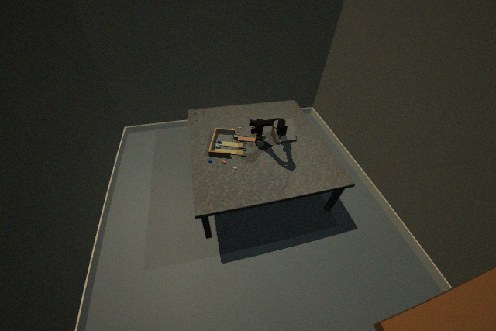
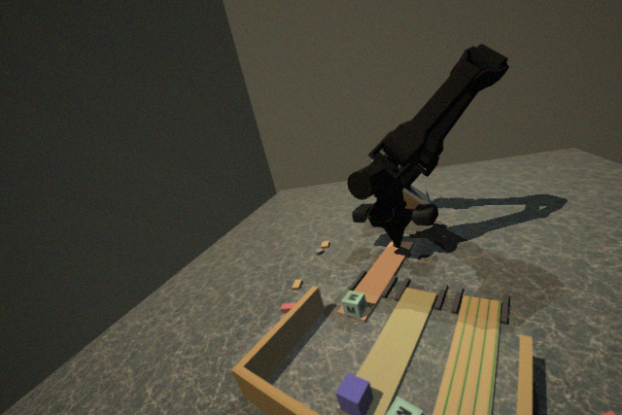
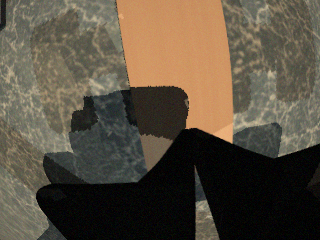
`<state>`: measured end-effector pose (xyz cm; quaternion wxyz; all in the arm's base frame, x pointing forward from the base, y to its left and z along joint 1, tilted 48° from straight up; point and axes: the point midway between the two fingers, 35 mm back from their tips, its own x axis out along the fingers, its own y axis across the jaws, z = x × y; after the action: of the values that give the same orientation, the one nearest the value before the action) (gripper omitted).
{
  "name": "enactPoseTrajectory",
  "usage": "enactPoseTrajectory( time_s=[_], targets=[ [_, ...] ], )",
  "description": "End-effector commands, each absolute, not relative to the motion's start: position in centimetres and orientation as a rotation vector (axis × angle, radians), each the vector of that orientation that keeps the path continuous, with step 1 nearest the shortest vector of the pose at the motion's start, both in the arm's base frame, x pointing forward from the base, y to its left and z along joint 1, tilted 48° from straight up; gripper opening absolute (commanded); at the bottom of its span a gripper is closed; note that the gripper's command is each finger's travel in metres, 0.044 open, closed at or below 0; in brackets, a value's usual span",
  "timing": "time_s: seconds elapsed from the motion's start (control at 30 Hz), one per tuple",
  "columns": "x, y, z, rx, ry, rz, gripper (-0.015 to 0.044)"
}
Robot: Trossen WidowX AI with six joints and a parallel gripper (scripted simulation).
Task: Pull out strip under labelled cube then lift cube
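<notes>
A pale green cube with dark letters (image 2: 353, 303) (image 1: 235, 136) sits on the end of the plain orange strip (image 2: 380, 272) (image 1: 246, 139) (image 3: 175, 45) away from my gripper, at about the open side of the wooden frame. My gripper (image 2: 397, 245) (image 3: 189, 136) is shut and points down, with its tips at the strip's other end, over its top face. Nothing shows between the fingers. Whether the tips touch the strip is hidden. A second pale green lettered cube (image 2: 404, 408) is cut off by the lower edge of the exterior view. A purple cube (image 2: 354, 393) (image 1: 218, 141) is on the plain yellow strip's end away from my gripper.
The wooden frame (image 2: 281, 334) (image 1: 212, 141) surrounds the strips' ends away from my gripper on three sides. The yellow strip (image 2: 401, 328) and a green-lined strip (image 2: 470, 345) lie beside the orange one. Short dark rails (image 2: 441, 296) flank the strips. Small loose pieces lie outside the frame.
</notes>
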<state>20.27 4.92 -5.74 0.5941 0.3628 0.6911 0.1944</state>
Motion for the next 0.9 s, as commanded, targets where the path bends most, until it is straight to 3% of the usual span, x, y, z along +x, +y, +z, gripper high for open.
enactPoseTrajectory(
  time_s=[0.0, 0.87],
  targets=[
    [18.7, 5.4, -5.8, 0.842, 1.642, 0.456, 0.0],
    [16.3, 5.8, -5.3, 0.842, 1.643, 0.455, 0.0]
  ],
)
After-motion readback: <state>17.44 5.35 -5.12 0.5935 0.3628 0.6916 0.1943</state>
